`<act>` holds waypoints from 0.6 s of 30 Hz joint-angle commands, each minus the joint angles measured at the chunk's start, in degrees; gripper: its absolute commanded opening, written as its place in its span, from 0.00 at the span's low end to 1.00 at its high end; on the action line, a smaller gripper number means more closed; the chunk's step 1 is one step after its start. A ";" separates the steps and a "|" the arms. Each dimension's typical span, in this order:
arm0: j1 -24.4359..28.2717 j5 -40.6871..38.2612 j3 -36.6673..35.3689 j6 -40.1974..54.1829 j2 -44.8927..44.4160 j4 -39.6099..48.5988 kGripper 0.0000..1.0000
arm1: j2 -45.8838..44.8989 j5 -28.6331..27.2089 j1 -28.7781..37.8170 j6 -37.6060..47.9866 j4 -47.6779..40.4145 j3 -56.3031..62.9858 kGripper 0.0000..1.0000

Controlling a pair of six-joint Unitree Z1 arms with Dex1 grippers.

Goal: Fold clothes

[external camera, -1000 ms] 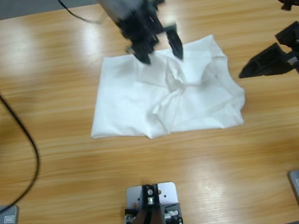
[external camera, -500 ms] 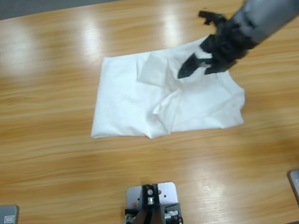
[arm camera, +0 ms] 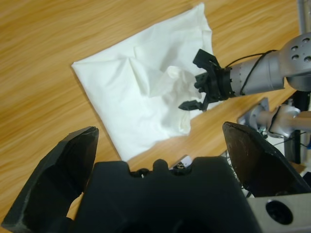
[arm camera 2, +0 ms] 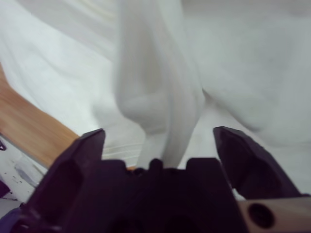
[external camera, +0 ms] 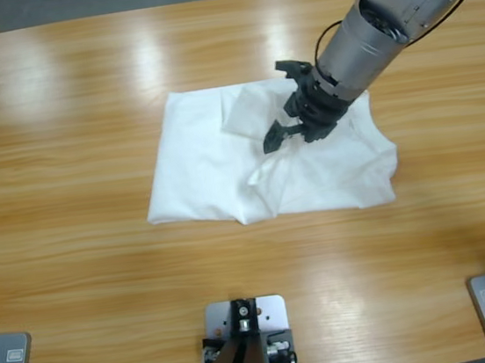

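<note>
Change: since half a second ago the right arm has pushed further left and lower over the shirt, its claw now above the crumpled middle instead of the upper right part.
High view, shirt: the white T-shirt (external camera: 223, 170) lies mid-table as a rough rectangle, thin and soft, smooth on its left half, creased and bunched toward the centre and right.
High view, right claw: the right gripper (external camera: 287, 127) comes in from the upper right on a silver-grey arm; its black jaws stand apart over the raised fold, with nothing clamped.
High view, table: the wooden table (external camera: 78, 281) is glossy, with long straight grain.
Left wrist view, left claw: the left gripper (arm camera: 160, 145) hangs high above the table, its two jaws wide apart and holding nothing.
Left wrist view, shirt: the T-shirt (arm camera: 131, 92) lies well below, with the other arm's claw over its puckered ridge.
Right wrist view, right claw: the right gripper (arm camera 2: 160, 143) has its jaws spread on either side of a soft upright ridge of white cloth (arm camera 2: 155, 87); the jaws do not pinch it.
</note>
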 commanded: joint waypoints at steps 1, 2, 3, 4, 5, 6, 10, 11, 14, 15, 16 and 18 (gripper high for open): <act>0.84 1.18 2.84 1.55 0.49 8.72 1.00 | 4.56 -1.71 0.77 1.43 1.44 -2.69 0.85; 0.84 1.27 3.23 1.68 0.35 8.76 1.00 | 4.61 -1.97 0.77 1.55 1.78 -3.38 0.85; 0.84 1.46 3.60 1.71 0.14 8.76 1.00 | 4.72 -2.17 0.77 1.68 2.20 -4.20 0.85; 0.84 1.62 3.71 1.71 0.00 8.76 1.00 | 4.74 -2.22 0.77 1.82 2.43 -4.89 0.82; 0.84 1.68 3.71 1.69 -0.11 8.76 1.00 | 4.74 -2.31 0.77 2.01 2.74 -5.45 0.77; 0.84 1.76 3.71 1.69 -0.11 8.74 1.00 | 4.74 -2.47 0.77 2.05 3.34 -6.01 0.72; 0.79 2.08 3.56 1.61 -0.04 8.67 1.00 | 4.93 -3.17 0.81 2.03 4.82 -6.33 0.56; 0.82 2.22 3.62 1.64 -0.16 8.69 1.00 | 5.05 -3.20 0.79 1.98 4.94 -6.17 0.56; 0.84 2.50 3.78 1.69 -0.50 8.76 1.00 | 6.02 -3.10 0.81 1.96 4.89 -5.79 0.56; 0.87 2.55 3.90 1.69 -0.58 8.76 1.00 | 6.25 -3.10 0.79 1.96 4.75 -5.71 0.56; 0.93 2.55 4.00 1.76 -0.64 8.76 1.00 | 6.37 -3.10 0.86 1.96 4.54 -5.68 0.56; 0.93 2.61 4.22 1.76 -0.72 8.74 1.00 | 6.60 -3.05 1.00 2.05 4.50 -5.63 0.56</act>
